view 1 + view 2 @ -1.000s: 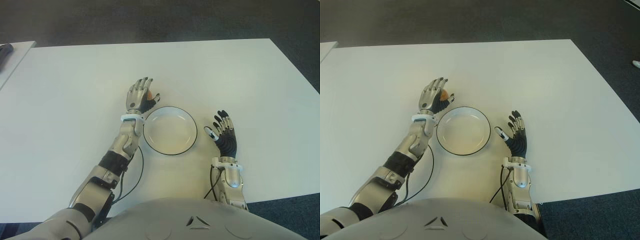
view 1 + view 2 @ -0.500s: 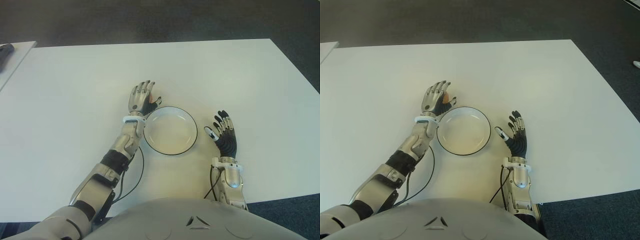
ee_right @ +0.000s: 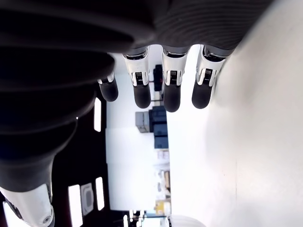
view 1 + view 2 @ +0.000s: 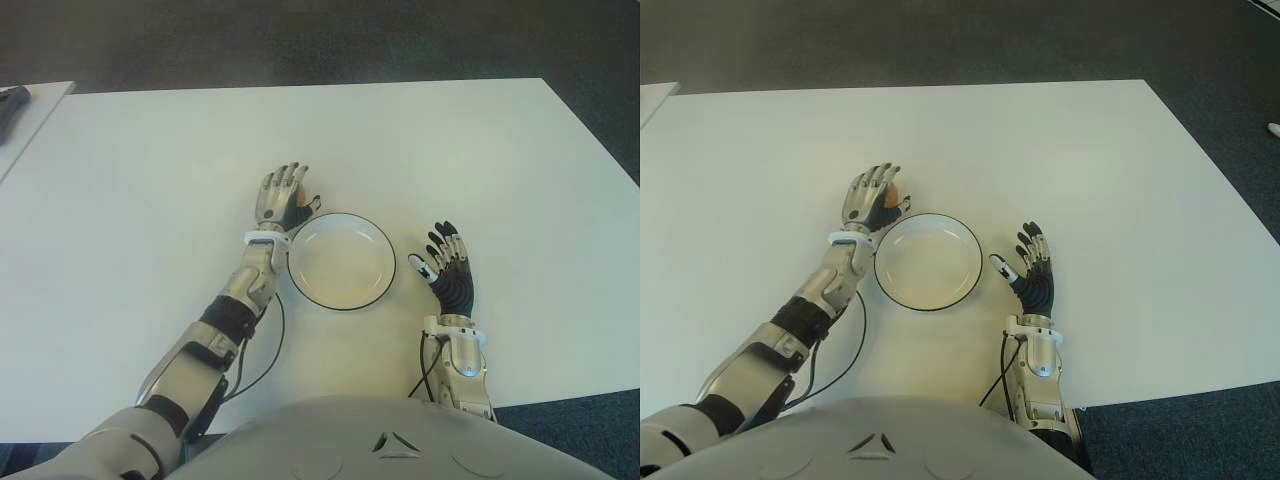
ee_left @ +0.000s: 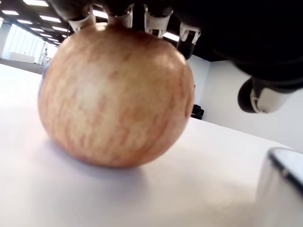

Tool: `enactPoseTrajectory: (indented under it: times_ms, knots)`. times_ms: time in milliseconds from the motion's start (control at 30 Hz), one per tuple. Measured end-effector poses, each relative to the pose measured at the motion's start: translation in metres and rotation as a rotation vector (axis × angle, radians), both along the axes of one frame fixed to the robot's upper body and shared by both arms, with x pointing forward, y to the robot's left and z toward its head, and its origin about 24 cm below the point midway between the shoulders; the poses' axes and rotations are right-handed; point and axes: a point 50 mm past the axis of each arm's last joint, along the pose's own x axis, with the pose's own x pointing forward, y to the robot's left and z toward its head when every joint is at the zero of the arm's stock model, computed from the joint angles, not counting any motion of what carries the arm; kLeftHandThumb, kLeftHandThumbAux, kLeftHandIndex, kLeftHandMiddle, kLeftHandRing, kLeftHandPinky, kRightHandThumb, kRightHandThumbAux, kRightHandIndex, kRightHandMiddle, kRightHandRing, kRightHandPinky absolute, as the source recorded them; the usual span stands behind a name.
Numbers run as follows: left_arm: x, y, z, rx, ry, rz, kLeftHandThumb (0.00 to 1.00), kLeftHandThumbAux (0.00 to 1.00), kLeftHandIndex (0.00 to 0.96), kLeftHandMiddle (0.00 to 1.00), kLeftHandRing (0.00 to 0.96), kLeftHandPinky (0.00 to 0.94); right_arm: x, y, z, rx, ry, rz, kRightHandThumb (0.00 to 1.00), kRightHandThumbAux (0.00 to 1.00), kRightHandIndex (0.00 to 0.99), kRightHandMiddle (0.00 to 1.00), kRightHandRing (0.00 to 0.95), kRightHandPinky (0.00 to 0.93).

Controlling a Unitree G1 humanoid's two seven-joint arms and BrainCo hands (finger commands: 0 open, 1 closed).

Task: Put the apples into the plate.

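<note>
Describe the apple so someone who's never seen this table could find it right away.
On the white table, find the round white plate with a dark rim near the robot. Just past the plate's left edge, the left hand covers the apple, still on the table. It is the only fruit: yellow-pink, streaked with red.

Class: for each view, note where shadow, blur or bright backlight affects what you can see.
Left wrist view: the apple is fairly sharp and casts a soft shadow on the table; the plate rim is blurred. Right wrist view: the right hand is dark against bright background light. Eye views: evenly lit.
</note>
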Motion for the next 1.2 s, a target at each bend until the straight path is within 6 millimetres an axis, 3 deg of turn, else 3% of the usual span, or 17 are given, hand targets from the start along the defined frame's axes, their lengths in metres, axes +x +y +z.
enactPoseTrajectory:
  times_ms: [1200]
  knots:
    - [0.004,0.013,-0.002,0.097,-0.049,0.052,0.286,0.31,0.101,0.023,0.014,0.089,0.0,-0.002,0.0,0.001,0.0,-0.003,0.228,0.698,0.067,0.121,0.116,0.164]
